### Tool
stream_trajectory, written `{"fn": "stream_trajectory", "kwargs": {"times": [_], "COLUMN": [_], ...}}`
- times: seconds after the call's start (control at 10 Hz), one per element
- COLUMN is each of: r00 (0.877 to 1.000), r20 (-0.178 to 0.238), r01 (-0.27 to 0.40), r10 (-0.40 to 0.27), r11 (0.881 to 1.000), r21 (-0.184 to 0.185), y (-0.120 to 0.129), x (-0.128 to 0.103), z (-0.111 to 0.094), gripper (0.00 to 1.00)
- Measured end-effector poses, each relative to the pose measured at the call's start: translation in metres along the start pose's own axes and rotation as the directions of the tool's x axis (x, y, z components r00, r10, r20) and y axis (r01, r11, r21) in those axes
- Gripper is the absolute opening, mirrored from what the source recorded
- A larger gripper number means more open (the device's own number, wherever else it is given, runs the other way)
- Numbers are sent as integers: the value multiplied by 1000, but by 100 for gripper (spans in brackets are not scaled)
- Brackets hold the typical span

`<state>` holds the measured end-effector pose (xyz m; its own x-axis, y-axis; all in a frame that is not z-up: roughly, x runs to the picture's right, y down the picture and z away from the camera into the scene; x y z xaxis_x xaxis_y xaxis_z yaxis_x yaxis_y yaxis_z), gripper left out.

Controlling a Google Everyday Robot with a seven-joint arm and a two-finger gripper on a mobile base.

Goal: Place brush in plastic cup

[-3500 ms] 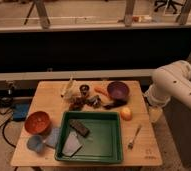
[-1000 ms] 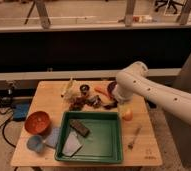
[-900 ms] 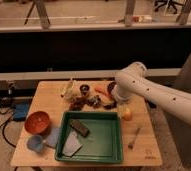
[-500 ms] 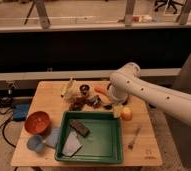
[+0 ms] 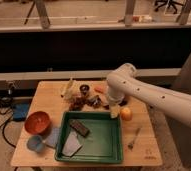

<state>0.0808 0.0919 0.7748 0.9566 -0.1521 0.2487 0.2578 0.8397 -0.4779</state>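
Note:
The brush point(image 5: 95, 101) is a small dark elongated thing lying in the clutter at the back middle of the wooden table point(image 5: 49, 95). The light-blue plastic cup point(image 5: 35, 143) stands at the front left corner, in front of the orange-red bowl point(image 5: 37, 121). My white arm reaches in from the right and bends down over the back right of the table. My gripper point(image 5: 113, 111) hangs well above the table near the brush, at the tray's far right corner, next to an orange fruit point(image 5: 126, 114). The purple bowl is hidden behind the arm.
A green tray point(image 5: 109, 145) fills the front middle and holds a dark brown block point(image 5: 79, 127) and a pale cloth point(image 5: 71, 145). A silver fork point(image 5: 134, 138) lies to its right. A yellowish object point(image 5: 69, 89), an orange carrot point(image 5: 99, 89) and dark bits sit at the back.
My arm has swung in from the right edge to the left and now covers the purple bowl. The gripper has come down a little but is still well above the brush. Nothing on the table has moved.

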Motion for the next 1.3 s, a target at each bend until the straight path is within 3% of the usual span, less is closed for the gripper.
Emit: {"fn": "stream_trajectory", "kwargs": {"times": [0.7,1.0,1.3], "r00": [999,999,999], "r20": [35,53,45], "r01": [-21,5,22], "r10": [22,-4,-22], "r11": [1000,1000,1000], "r21": [-18,-13,-8], "y": [-37,-44,-51], "x": [21,20,20], "z": [32,53,67], "gripper": [80,80,80]}}
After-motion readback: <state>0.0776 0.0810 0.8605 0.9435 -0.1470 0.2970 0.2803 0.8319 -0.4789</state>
